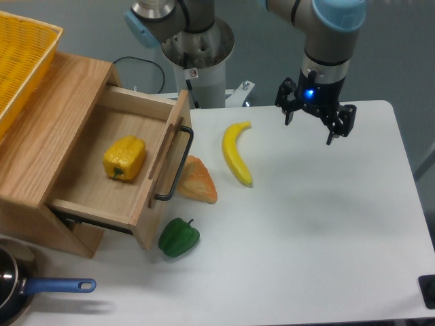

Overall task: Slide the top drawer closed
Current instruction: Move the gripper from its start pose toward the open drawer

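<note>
The top drawer (112, 166) stands pulled well out of the wooden cabinet (47, 129) at about nine o'clock on the white worktop (326, 238). Its front panel faces toward three o'clock, tipped slightly toward four, and the black bar handle (175, 165) runs along that panel from roughly one o'clock down to seven. The drawer's travel axis therefore runs across the picture, so closing it means a push toward nine or ten o'clock. A yellow pepper (124, 158) lies on the drawer floor, free of the front wall, so it looks unlikely to hinder the slide.

The pincer (315, 124) hangs above the worktop at about one o'clock, well apart from the drawer, fingers spread and pointing down, nothing between them. Raised like this it clears the loose items lying between it and the panel: a banana (236, 153) lengthwise from twelve to six, and an orange wedge (198, 180) just beside the handle's lower end, possibly touching it. A green pepper (179, 237) sits near the drawer's lower corner. These lie in front of the panel, not in the drawer's path, though I judge that the arm will have to come in over or between them. A yellow basket (20, 58) rests on the cabinet top, and a pot with a blue handle (41, 288) is at seven o'clock.
</note>
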